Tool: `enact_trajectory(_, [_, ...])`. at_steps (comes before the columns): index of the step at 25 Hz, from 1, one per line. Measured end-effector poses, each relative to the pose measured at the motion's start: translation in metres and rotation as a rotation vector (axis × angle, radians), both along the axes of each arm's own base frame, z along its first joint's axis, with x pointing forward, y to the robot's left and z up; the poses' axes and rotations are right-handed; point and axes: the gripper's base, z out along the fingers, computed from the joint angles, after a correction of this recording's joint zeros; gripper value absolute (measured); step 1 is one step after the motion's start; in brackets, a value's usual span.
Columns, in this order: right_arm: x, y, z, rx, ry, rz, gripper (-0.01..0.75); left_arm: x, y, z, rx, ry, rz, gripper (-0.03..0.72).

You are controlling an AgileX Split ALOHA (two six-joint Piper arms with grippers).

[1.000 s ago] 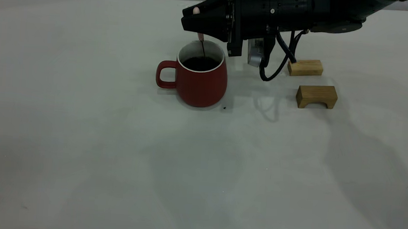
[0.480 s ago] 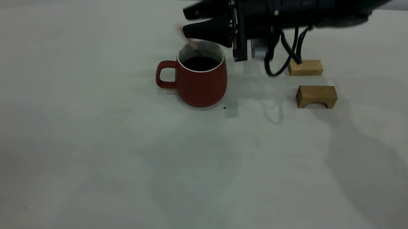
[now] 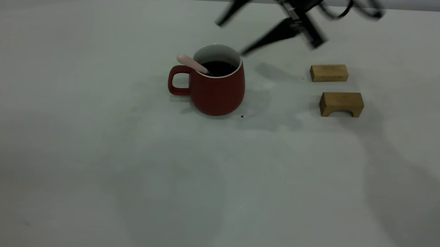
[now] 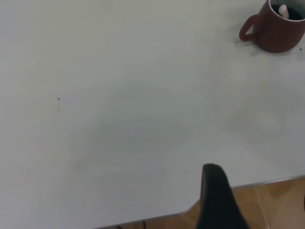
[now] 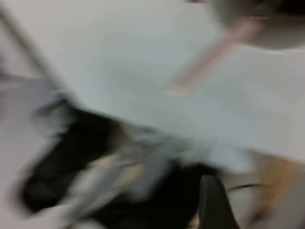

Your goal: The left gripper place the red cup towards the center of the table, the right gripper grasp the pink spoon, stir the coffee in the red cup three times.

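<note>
The red cup [image 3: 216,90] stands upright near the middle of the table [image 3: 124,163], its handle pointing left, with dark coffee [image 3: 220,67] inside. The pink spoon [image 3: 191,63] rests in the cup, its bowl in the coffee and its pink handle leaning out over the rim above the cup's handle. My right gripper [image 3: 231,39] hangs open and motion-blurred above and behind the cup, holding nothing. The left wrist view shows the cup [image 4: 279,33] and spoon [image 4: 283,9] far off. My left gripper [image 4: 259,193] is open over the table's near edge, far from the cup.
Two small wooden blocks lie right of the cup: a flat one [image 3: 329,73] and an arched one [image 3: 341,103]. A tiny dark speck [image 3: 242,116] sits by the cup's base. The left wrist view shows the table's edge [image 4: 248,183] with brown floor beyond.
The right gripper opened and let go of the spoon, then swung up and back to the right. The spoon tipped over and now leans on the cup's rim.
</note>
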Motion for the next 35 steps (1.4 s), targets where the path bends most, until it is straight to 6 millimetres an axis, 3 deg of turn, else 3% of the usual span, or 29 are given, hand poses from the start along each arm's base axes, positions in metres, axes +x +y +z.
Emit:
enact_trajectory(5, [-0.008,-0.032,0.056,-0.342,-0.255,0.231,0.417,0.000,0.000,0.000,0.000,0.000,0.000,0.501])
enact_trajectory(12, [-0.036,-0.067,0.182,-0.604,-0.623,0.314,0.324,0.000,0.000,0.000,0.000,0.000,0.000,0.501])
enact_trajectory(17, [-0.086,-0.089,0.274,-0.670,-0.858,0.258,0.266,0.000,0.000,0.000,0.000,0.000,0.000,0.501])
enact_trajectory(22, [-0.140,-0.107,0.337,-0.695,-1.041,0.181,0.233,0.000,0.000,0.000,0.000,0.000,0.000,0.501])
enact_trajectory(25, [-0.174,-0.118,0.366,-0.703,-1.143,0.141,0.232,0.000,0.000,0.000,0.000,0.000,0.000,0.501])
enact_trajectory(29, [-0.227,-0.134,0.388,-0.711,-1.246,0.095,0.232,0.000,0.000,0.000,-0.001,0.000,0.001,0.501])
enact_trajectory(32, [-0.263,-0.145,0.381,-0.719,-1.260,0.087,0.236,0.000,0.000,0.000,-0.001,0.000,0.001,0.501])
enact_trajectory(35, [-0.301,-0.156,0.358,-0.722,-1.250,0.093,0.236,0.000,0.000,0.000,-0.001,0.000,0.001,0.501])
